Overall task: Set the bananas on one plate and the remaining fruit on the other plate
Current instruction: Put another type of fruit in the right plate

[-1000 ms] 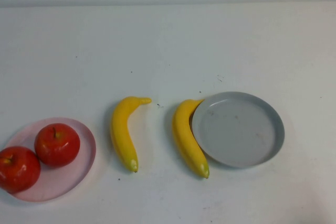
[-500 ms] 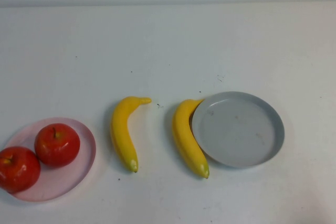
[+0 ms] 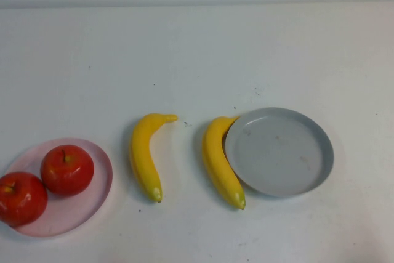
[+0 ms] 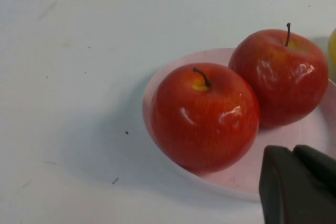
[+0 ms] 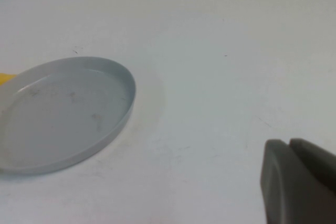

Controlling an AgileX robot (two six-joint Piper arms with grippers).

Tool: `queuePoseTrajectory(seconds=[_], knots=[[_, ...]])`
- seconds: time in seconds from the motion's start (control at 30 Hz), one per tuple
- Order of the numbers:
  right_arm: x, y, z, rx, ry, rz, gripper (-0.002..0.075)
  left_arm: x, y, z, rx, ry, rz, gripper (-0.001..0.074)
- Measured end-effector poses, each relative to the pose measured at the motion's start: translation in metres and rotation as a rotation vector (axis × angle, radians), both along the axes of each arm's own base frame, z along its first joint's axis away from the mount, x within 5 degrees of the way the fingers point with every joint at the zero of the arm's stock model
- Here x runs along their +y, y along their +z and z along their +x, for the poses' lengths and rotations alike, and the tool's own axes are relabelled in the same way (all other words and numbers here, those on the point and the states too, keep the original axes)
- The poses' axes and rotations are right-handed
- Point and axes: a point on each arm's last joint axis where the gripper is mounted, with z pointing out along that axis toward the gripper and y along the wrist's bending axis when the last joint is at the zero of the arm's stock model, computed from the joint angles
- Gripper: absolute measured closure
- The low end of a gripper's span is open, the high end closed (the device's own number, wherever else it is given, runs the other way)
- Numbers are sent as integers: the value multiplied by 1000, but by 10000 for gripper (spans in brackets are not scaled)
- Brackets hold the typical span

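Sitting at the far left of the white table (image 3: 197, 53), the pale pink plate (image 3: 98, 183) holds both red apples: one apple (image 3: 21, 198) at the plate's left edge and the other apple (image 3: 67, 170) just beside it, the two touching. In the left wrist view the left gripper (image 4: 296, 184) shows as a dark shape hanging close above the near rim of that pink plate, its fingers pressed together with nothing between them; it does not appear in the high view.

To the right of the pink plate, well apart from it, the first banana (image 3: 146, 155) lies flat on the bare table, its stem end pointing away from the robot. Further right the second banana (image 3: 220, 161) also lies on the table, its inner curve resting against the left rim of the grey plate (image 3: 320, 152). The grey plate holds nothing but a few small specks.

In the right wrist view the right gripper (image 5: 299, 182) hangs over bare table, off to one side of the grey plate, fingers pressed together and holding nothing.
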Motion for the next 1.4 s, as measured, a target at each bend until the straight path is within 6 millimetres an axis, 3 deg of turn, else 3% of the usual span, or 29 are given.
queuePoseTrajectory(seconds=[0.97,1.1,1.4], knots=[[0,0,0,0,0,1,744,0,-1,0,7,0,4,738],[0,9,2,-98,-11,41,744,0,-1,0,7,0,4,738],[-5,34,3,-357,-79,329,744,0,-1,0,7,0,4,738]])
